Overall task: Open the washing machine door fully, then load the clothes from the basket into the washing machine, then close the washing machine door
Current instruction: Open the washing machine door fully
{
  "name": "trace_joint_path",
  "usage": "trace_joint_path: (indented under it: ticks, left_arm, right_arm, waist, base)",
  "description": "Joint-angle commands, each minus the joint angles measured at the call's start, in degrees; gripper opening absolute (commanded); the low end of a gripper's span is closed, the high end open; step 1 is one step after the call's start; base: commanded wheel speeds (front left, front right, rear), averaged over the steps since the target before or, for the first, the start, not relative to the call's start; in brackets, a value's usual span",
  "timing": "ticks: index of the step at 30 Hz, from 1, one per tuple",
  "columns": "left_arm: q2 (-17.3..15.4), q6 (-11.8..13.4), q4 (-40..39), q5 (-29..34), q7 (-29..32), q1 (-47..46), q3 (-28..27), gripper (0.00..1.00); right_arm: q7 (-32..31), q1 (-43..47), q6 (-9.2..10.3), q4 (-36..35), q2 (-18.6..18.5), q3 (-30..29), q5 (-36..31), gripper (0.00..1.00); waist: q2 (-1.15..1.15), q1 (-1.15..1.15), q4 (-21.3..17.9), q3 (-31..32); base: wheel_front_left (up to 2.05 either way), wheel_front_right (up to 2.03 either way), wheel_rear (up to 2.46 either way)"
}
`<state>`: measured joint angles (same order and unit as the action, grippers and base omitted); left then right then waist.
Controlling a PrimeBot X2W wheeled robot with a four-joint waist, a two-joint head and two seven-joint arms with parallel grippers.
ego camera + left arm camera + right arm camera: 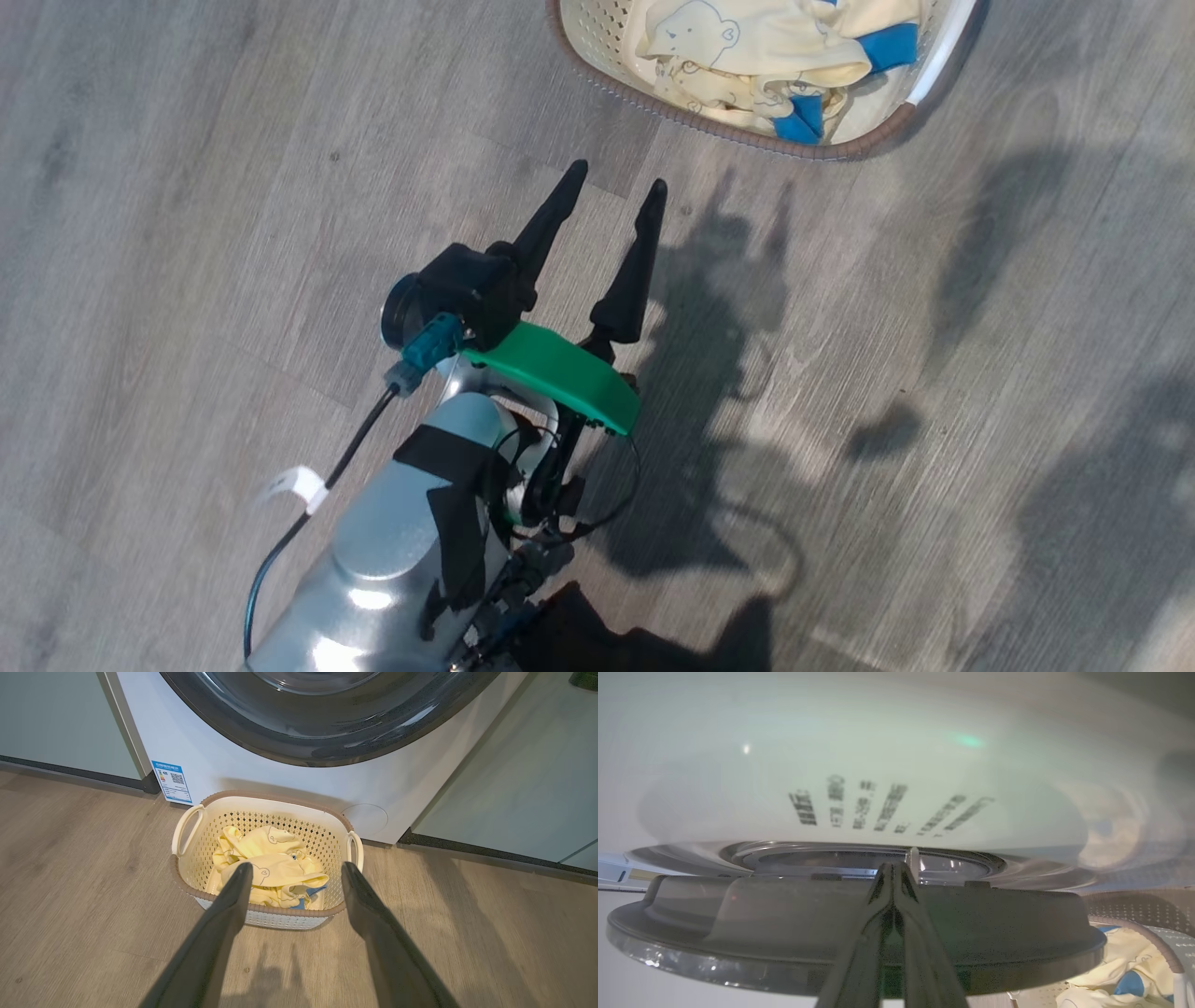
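Observation:
The basket (pixel 275 798) stands on the floor right in front of the washing machine (pixel 233 765), with pale yellow bear-print clothes (pixel 271 858) and a blue piece in it. My left gripper (pixel 296 865) hovers open over the floor just short of the basket's near wall, holding nothing. From the head, that gripper (pixel 618 177) points at the basket (pixel 709 126) and the clothes (pixel 747 47). My right gripper (pixel 893 865) is shut and empty, its tips against the inner side of the washing machine door (pixel 738 914), below the bulging glass bowl (pixel 878 788). The door's black rim (pixel 317 742) shows above the basket.
Pale green cabinet panels (pixel 56 718) flank the machine on both sides. A blue label sticker (pixel 172 781) sits low on the machine's front. Wood-look floor (pixel 934 373) spreads around my left arm. The basket's rim (pixel 1134 928) and clothes (pixel 1120 961) show under the door.

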<state>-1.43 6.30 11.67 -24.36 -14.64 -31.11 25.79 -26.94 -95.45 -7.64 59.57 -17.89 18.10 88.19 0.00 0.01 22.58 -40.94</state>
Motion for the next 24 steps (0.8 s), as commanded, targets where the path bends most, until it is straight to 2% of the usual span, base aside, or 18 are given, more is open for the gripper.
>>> trace_joint_path:
  ticks: [1,15,24]
  left_arm:
    - [-1.4,0.2,-1.6,0.1,-0.4,-0.4,-2.3,1.00]
    - [-1.4,-0.4,-0.6,1.6,-0.4,-0.1,-4.0,1.00]
    - [-1.4,-2.2,1.1,4.6,-0.4,1.6,-6.8,1.00]
  right_arm:
    - [-2.0,-0.5,0.15,-3.0,2.4,0.7,-0.3,0.00]
    - [-7.8,5.8,0.15,-8.7,2.6,2.5,0.8,0.00]
    - [-11.5,13.9,0.15,-13.3,4.3,3.7,2.5,0.00]
  waist:
    - [0.00,-0.01,0.0,0.1]
    - [0.00,-0.01,-0.7,2.6]
    - [0.00,-0.01,-1.3,7.2]
  base:
    - [0.00,0.00,0.00]
    - [0.00,0.00,0.00]
    - [0.00,0.00,0.00]
